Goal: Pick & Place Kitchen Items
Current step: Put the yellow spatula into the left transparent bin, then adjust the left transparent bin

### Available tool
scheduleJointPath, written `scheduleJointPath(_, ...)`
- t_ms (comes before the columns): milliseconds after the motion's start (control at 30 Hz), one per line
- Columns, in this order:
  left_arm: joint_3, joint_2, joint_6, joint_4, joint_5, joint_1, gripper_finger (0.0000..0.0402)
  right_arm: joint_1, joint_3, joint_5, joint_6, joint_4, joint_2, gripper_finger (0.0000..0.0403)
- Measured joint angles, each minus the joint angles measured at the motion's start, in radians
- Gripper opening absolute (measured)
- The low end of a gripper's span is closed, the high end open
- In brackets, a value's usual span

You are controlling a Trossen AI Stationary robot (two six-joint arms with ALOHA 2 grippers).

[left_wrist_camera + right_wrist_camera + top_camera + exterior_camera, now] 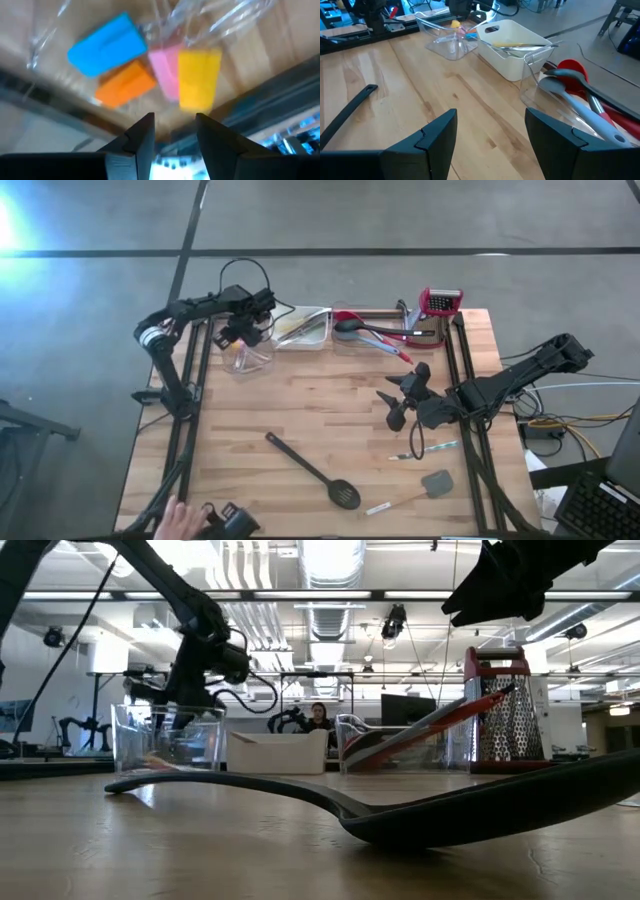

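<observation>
High view: the left claw (243, 332) hovers over the clear container (247, 358) at upper left. The right claw (402, 402) waits open and empty at right.

Left wrist view: jaws part-open, empty; the yellow piece (199, 77) lies beside the pink piece. Lifting carelessly could snag the container's rim.

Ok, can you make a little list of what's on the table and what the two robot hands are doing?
left gripper: over the clear tub, fingers apart, holding nothing
in the tub: blue, orange, pink and yellow pieces
right gripper: open, empty, above the table's right side
white tray: back middle, thin utensils inside
second clear tub: red and grey spoons
grater: back right, upright
loose on table: black slotted spoon, thin teal-and-white utensil, grey spatula
</observation>
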State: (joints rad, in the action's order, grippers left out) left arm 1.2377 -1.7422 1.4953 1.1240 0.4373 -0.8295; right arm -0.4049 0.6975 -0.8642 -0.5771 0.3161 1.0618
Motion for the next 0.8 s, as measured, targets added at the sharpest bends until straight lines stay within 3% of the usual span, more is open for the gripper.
scheduleJointPath(300,0.0,0.191,-0.15,0.001,0.036,0.033,0.0149,0.0,0.0,0.003,-0.018,0.0,0.0,0.0226)
scheduleJointPath(600,0.0,0.445,-0.971,0.031,0.013,0.287,0.0149,0.0,0.0,0.0,-0.011,0.0,0.0,0.0226)
scheduleJointPath(800,-0.025,0.531,-1.412,0.081,-0.318,0.474,0.0149,0.0,0.0,0.0,-0.009,-0.001,0.0,0.0226)
